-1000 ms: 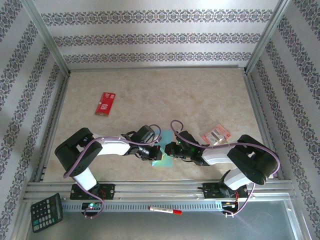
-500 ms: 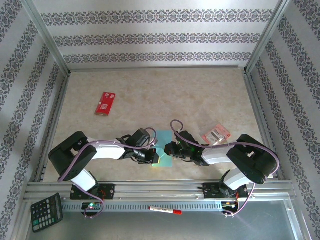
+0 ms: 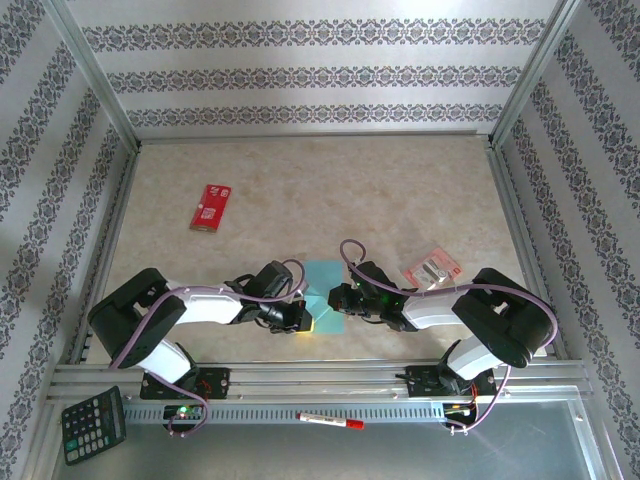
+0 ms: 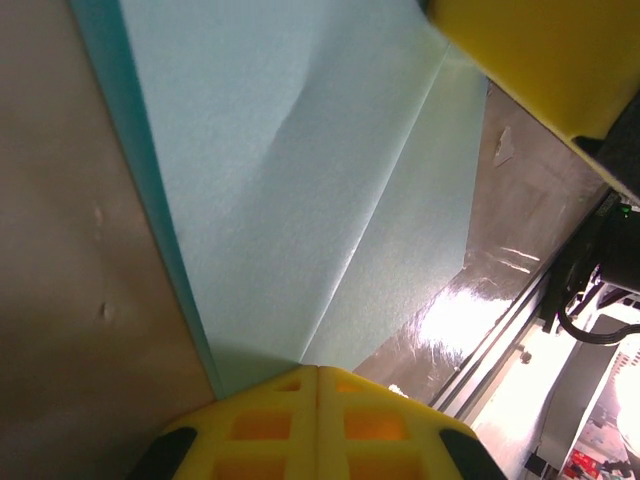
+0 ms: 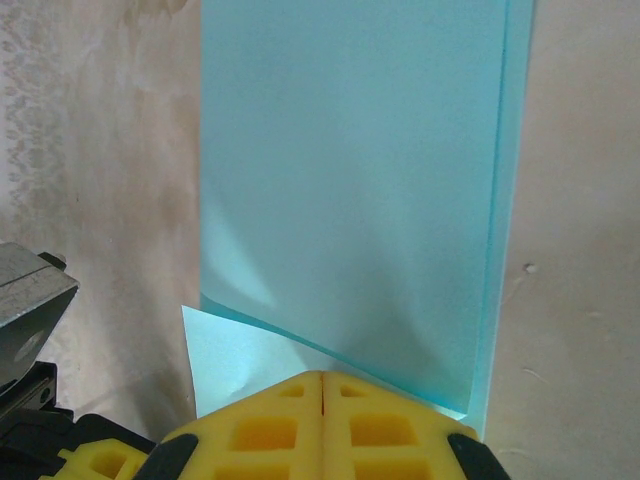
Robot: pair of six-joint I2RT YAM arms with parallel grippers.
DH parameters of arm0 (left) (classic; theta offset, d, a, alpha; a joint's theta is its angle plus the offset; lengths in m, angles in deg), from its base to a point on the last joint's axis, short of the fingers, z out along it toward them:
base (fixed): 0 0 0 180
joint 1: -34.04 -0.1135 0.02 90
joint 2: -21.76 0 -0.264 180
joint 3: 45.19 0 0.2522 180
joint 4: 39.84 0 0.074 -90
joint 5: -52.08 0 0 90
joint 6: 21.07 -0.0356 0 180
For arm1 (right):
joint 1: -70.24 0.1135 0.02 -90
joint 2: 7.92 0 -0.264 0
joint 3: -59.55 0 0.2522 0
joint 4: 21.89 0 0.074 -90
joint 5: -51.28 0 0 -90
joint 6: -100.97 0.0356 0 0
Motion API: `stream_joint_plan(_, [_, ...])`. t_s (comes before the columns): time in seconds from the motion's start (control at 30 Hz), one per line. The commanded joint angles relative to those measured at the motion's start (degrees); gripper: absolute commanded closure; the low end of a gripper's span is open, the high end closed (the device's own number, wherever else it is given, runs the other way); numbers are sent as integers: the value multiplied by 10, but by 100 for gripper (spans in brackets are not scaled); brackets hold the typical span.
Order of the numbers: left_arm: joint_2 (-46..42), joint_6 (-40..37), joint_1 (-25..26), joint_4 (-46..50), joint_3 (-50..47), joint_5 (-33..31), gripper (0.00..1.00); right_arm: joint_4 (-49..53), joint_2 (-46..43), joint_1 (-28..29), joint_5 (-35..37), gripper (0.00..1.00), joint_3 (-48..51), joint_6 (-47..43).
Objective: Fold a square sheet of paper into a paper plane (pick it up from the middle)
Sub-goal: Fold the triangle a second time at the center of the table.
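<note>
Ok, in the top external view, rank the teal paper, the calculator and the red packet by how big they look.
1-2. calculator and teal paper: about alike. The paper is partly covered, so I won't rank them.
3. red packet: clearly the smallest.

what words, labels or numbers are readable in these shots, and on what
Nothing is legible.
red packet: white print, too small to read.
small pink packet: markings too small to read.
calculator: key labels blurred.
pen: no print discernible.
sheet of paper: blank.
</note>
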Motion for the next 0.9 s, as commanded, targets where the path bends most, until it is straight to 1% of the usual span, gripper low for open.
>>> stream_joint_plan(0.0, [-7,13,-7,46,-25,5,100,147,47,8,23,100,31,-7])
stream_joint_plan(0.1, [-23,13,-8,51,-27,7,100,147,48,8,22,100,30,-9])
stream_joint_plan(0.23, [-59,20,-11,32,-13,18,98,149,46,8,17,100,22,-15])
stream_joint_plan(0.33, [-80,25,-17,13,-1,8,97,157,41,8,15,100,20,-24])
stream_joint_plan(0.37, [-81,24,-20,12,5,4,98,159,40,8,14,100,12,-26])
stream_joint_plan(0.4, [-76,20,-24,13,12,2,100,160,38,7,12,100,2,-28])
stream_joint_plan(0.5, [-48,-3,-31,40,40,-13,100,163,36,3,7,100,-3,-34])
stream_joint_plan(0.7, [2,-34,-47,55,60,-24,100,176,22,-9,-6,100,-16,-56])
stream_joint_plan(0.87, [41,-45,-54,39,63,-29,100,201,7,-22,-30,100,-44,-92])
